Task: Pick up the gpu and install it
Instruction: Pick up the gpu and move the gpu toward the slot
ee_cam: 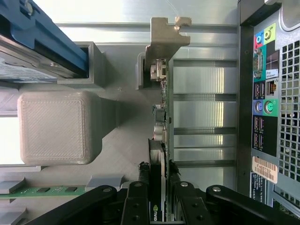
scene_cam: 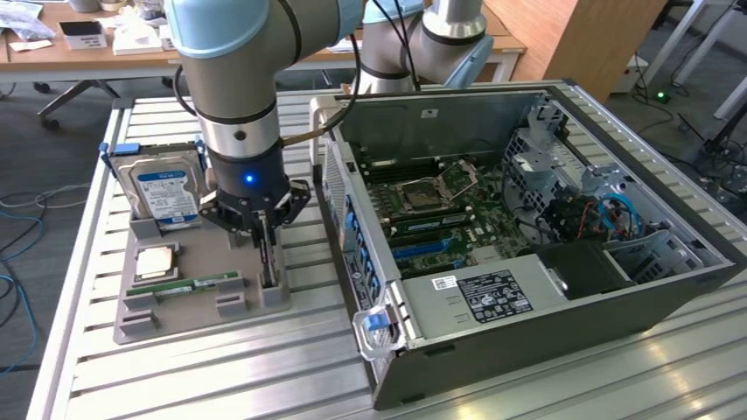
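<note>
Closest to the wrist camera was the end effector (ee_cam: 158, 171), its two black fingers (ee_cam: 139, 192) set one against each flat face of the gpu (ee_cam: 159, 140), pinching the thin card between them. I read the pads as touching the board on both sides, though dark fingers against a dark card made that contact hard to confirm. The gpu stood on its long edge, and the stretch I could see ran straight from the fingers to its pale metal bracket (ee_cam: 165, 42) at the far end.

From the exterior view I saw the arm (scene_cam: 240, 105) pointing straight down over the grey fixture tray (scene_cam: 216, 258). The end effector (scene_cam: 259, 234) was directly over the card's upper edge. The gpu (scene_cam: 269, 267) stood upright beneath it, at the slot along the tray's side nearest the computer case (scene_cam: 526, 289).

A blue-labelled hard drive (scene_cam: 164, 194) stood on edge at the tray's far end, toward the exterior view's left. A processor (scene_cam: 157, 262) and a narrow green memory stick (scene_cam: 198, 285) lay flat on the tray, well apart from the gripped card.

The case lay open on the slatted desk (scene_cam: 233, 376), just beside the tray, with its motherboard (scene_cam: 432, 210) exposed.
</note>
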`<state>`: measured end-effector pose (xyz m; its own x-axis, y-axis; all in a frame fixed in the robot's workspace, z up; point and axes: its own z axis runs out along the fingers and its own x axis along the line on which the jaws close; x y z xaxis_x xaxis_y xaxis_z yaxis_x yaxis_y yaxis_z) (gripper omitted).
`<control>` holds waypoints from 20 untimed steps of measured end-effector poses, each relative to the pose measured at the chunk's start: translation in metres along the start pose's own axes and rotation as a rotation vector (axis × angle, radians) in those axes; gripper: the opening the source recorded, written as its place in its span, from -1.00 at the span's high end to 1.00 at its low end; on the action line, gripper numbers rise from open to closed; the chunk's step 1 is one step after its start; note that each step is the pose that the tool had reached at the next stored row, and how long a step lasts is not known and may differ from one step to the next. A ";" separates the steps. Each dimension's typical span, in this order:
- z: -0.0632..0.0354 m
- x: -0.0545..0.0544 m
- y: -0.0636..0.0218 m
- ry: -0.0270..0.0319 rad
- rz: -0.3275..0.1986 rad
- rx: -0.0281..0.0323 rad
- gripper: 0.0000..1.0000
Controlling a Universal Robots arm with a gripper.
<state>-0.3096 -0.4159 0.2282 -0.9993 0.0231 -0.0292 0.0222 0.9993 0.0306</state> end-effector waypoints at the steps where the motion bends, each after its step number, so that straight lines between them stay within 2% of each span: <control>1: 0.0000 0.000 0.0000 0.0000 0.000 0.0000 0.48; 10: -0.0004 0.000 0.0001 -0.0004 0.000 -0.0003 0.48; 20: -0.0099 0.000 0.0003 0.0000 0.000 -0.0001 0.48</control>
<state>-0.3096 -0.4159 0.2381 -0.9993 0.0231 -0.0292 0.0222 0.9993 0.0307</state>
